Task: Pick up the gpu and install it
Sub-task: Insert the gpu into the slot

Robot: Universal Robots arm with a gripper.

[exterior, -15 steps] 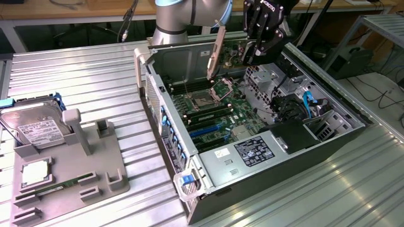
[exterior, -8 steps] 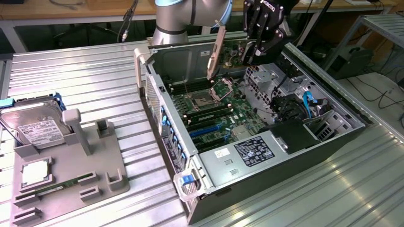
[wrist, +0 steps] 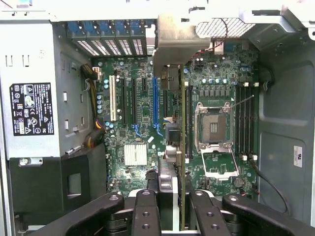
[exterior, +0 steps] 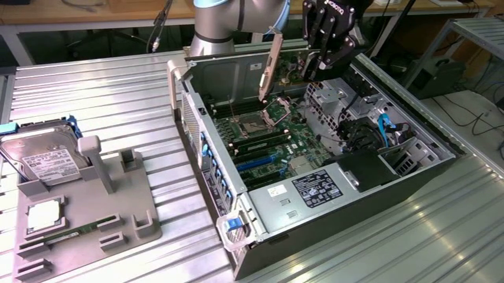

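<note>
Held in the gripper (wrist: 175,214), clamped on the gpu (wrist: 183,147), upright and edge-on. Hangs over the motherboard (wrist: 142,113) inside the open computer case (exterior: 228,71), presumably for slot alignment.

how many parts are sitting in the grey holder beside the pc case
3. A hard drive leans at the far end of the holder, a cpu lies flat mid-holder, a RAM stick lies nearest the camera. Its posts could hide something small.

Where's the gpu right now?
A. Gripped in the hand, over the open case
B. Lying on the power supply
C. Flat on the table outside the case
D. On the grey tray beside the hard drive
A: the gpu stands edge-on, clamped in the hand, raised over the case.
</note>
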